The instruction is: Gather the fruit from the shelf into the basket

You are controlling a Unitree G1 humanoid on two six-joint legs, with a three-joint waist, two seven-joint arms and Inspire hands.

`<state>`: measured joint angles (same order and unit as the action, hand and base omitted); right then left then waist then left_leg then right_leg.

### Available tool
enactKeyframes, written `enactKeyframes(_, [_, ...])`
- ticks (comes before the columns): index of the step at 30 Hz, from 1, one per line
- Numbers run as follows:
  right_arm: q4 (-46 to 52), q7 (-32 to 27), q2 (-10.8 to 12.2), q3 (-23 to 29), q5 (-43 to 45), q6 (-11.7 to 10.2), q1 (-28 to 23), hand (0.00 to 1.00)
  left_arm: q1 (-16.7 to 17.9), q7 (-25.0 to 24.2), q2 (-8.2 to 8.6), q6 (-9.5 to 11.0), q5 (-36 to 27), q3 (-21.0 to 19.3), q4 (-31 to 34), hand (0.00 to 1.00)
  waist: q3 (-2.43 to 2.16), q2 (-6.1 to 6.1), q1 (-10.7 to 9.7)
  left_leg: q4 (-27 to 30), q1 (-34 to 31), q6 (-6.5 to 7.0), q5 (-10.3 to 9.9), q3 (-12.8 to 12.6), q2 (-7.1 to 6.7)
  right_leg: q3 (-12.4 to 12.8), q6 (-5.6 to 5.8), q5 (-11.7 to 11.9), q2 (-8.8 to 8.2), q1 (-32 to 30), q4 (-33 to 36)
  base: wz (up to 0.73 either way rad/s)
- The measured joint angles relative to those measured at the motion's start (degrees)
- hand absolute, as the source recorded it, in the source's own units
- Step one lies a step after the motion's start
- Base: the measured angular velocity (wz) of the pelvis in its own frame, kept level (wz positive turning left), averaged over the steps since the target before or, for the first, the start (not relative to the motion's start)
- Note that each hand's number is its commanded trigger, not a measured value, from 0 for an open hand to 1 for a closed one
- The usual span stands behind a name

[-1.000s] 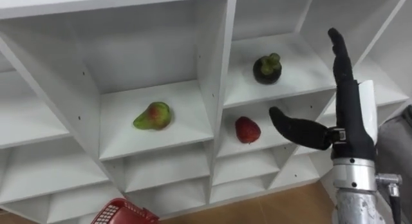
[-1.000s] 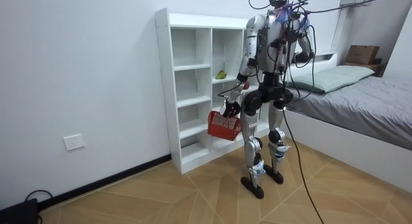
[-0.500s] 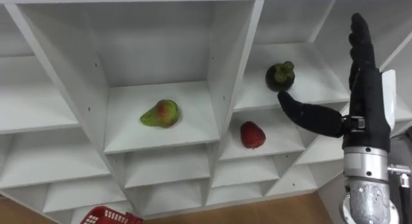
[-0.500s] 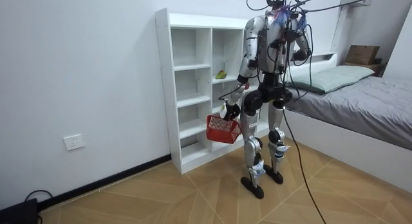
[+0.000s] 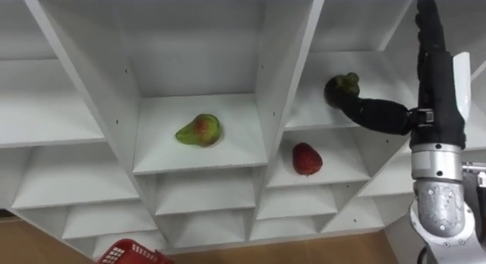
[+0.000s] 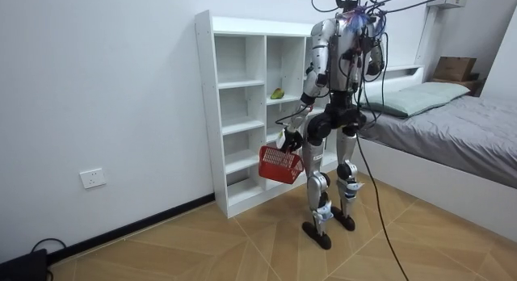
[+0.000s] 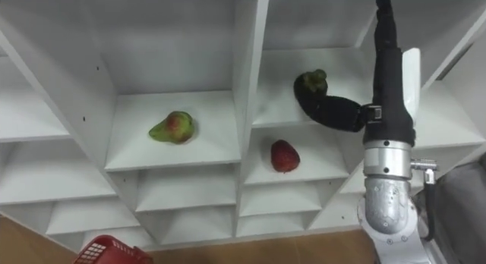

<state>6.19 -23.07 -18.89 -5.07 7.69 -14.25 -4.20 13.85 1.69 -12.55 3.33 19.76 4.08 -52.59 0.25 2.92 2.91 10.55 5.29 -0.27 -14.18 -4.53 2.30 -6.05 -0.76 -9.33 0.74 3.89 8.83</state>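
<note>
Left eye view: the right robot hand (image 5: 437,105) is spread inside the closet (image 5: 282,59), fingers straight up, thumb stretched to the dark fruit (image 5: 342,85) and holding nothing. A green fruit (image 5: 199,130) and a red fruit (image 5: 306,158) lie in other compartments.

Room view: the robot stands at the closet. The left robot hand (image 6: 288,140) is closed on the handle of a red basket (image 6: 280,163).

Right eye view: the thumb lies just beside the dark fruit. This looks like the reaching step; next, the fingers must curl round it.
</note>
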Motion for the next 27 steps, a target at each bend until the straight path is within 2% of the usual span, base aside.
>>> enactKeyframes(4, [-4.69,0.61,-0.02,0.39,0.01,0.12,2.12,0.00,0.05,0.01,0.04,-0.34,-0.06,0.00,0.32,1.00,-0.07,0.07,0.40,0.19,-0.13,-0.07,0.15,0.71,0.00,-0.79,-0.01,0.00,-0.07,0.10,-0.03,0.10])
enactKeyframes(11, [-7.20,2.14,-0.02,0.46,0.07,0.19,4.16,0.00,0.20,0.00,0.10,-0.36,-0.05,-0.75,0.97,1.00,-0.18,0.11,0.53,0.18,-0.55,-0.12,0.44,1.60,-0.09,-1.92,-0.01,0.00,-0.27,0.43,-0.06,0.08])
enactKeyframes(18, [-9.13,5.12,0.00,0.43,-0.35,0.55,5.52,0.00,-0.22,-0.80,0.09,-0.35,-0.09,-1.24,0.97,1.00,0.23,0.64,0.67,0.21,0.40,-0.08,0.53,1.74,-0.23,-2.00,-0.01,0.00,-0.40,1.55,-0.09,0.01])
enactKeyframes(23, [-11.00,5.79,0.00,0.42,-0.46,0.56,6.02,0.00,-0.44,-1.27,0.02,-0.36,-0.68,-1.20,0.96,1.00,0.33,1.02,0.77,0.34,0.33,0.08,0.63,2.03,-0.50,-2.40,0.00,0.00,-0.70,1.68,-0.09,0.02])
enactKeyframes(27, [-15.13,5.85,-0.03,0.39,-0.85,1.37,8.73,0.00,-0.51,-1.59,-0.04,-0.43,-1.72,-1.22,0.95,1.00,0.41,1.07,0.66,0.13,0.22,0.18,0.81,2.53,-0.78,-2.69,0.02,-0.02,-0.89,1.69,-0.12,0.06])
